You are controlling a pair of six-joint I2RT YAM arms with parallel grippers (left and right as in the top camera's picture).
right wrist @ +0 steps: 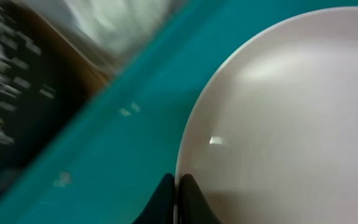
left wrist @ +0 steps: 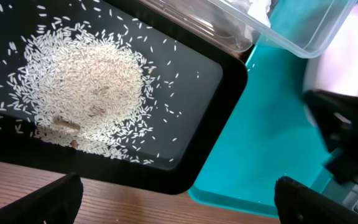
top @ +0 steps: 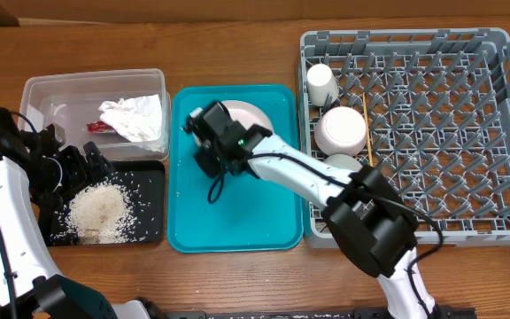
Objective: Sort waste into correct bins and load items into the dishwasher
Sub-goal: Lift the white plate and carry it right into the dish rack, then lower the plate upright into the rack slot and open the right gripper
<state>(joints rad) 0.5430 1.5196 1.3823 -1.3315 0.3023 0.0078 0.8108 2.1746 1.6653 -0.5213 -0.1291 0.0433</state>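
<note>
Since the napkin (top: 135,115) and the red wrapper (top: 98,127) already lie in the clear tub (top: 38,93) and the rice (top: 100,211) is heaped on the black tray (top: 153,199), the overhead view suggests the sorting is done and the loading is in hand. The cup (top: 320,84), two bowls (top: 341,130) and the chopsticks (top: 367,146) sit along the left edge of the dish rack (top: 467,133). Only the plate (top: 248,113) is outside it, at the far end of the teal tray (top: 237,221) on the counter (top: 237,44). The right arm reaches across from the rack side, and the right hand (top: 211,124) is at the plate's left edge. The left hand (top: 73,164) hangs over the black tray.

From the left wrist, the left hand (left wrist: 179,202) is spread wide with nothing between its fingertips. Below it are the rice (left wrist: 86,81) and the near corner of the black tray (left wrist: 222,81). The plate (left wrist: 353,56) shows pale at the far right, beyond a strip of teal tray (left wrist: 260,143).

From the right wrist, the right hand (right wrist: 178,193) is pinched tight, its two dark fingers meeting on the rim of the plate (right wrist: 291,112), which is already being lifted off the teal tray (right wrist: 123,162). The picture is blurred, so how deep the hold goes I cannot tell.

The next move, I judge, is to keep lifting the plate by that thin rim and carry it right into the rack. It then needs turning on edge to stand between the pegs, clear of the bowls. With so narrow a hold it could swing or slip, so a slow lift seems wise.
</note>
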